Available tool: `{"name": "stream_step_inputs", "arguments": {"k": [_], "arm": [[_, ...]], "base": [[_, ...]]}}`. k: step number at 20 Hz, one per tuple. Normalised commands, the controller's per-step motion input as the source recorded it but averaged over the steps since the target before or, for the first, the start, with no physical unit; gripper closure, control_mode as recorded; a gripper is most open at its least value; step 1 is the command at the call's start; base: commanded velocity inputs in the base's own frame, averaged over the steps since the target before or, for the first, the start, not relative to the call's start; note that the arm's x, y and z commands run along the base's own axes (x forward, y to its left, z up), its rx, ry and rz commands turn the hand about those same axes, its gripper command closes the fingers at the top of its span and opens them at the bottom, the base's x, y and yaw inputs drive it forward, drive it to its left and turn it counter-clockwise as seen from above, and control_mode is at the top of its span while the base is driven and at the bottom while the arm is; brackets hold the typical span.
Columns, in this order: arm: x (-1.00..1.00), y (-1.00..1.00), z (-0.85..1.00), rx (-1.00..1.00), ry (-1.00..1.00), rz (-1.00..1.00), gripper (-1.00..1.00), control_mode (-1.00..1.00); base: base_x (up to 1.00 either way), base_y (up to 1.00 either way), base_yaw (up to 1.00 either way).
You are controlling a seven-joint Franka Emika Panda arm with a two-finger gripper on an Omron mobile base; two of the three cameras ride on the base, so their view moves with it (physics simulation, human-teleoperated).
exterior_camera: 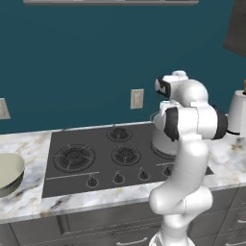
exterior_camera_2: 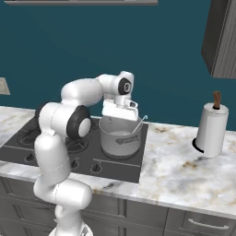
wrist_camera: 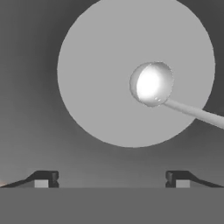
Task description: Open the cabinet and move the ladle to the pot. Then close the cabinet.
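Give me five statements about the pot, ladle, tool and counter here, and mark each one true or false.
1. The ladle lies inside the pot. True.
2. The tool grips the ladle's handle. False: its fingers stand apart and empty, with the ladle lying free below them.
3. The pot sits on the stove. True.
4. The bowl sits on the stove beside the pot. False: it rests on the marble counter, at the stove's far side from the pot.
5. The white canister lies on its side. False: it stands upright on the counter.
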Motion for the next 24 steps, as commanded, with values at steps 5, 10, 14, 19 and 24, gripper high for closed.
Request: {"name": "stream_step_inputs", "arguments": {"k": [5, 10, 14, 19, 24], "arm": [[-0.48, 0.21, 0.99, 0.05, -0.19, 0.0, -1.0, -1.0], [-0.65, 0.48, 0.88, 0.01, -0.17, 0.0, -1.0, -1.0], [-0.98, 0.71, 0.52, 0.0, -0.35, 0.0, -1.0, -1.0], [-1.0, 0.7, 0.25, -0.04, -0.57, 0.0, -1.0, -1.0], [-1.0, 0.53, 0.15, -0.06, -0.54, 0.0, -1.0, -1.0]], "base": [[0.0, 0.0, 0.0], [0.0, 0.0, 0.0], [0.0, 0.0, 0.0], [0.0, 0.0, 0.0], [0.0, 0.0, 0.0]]}}
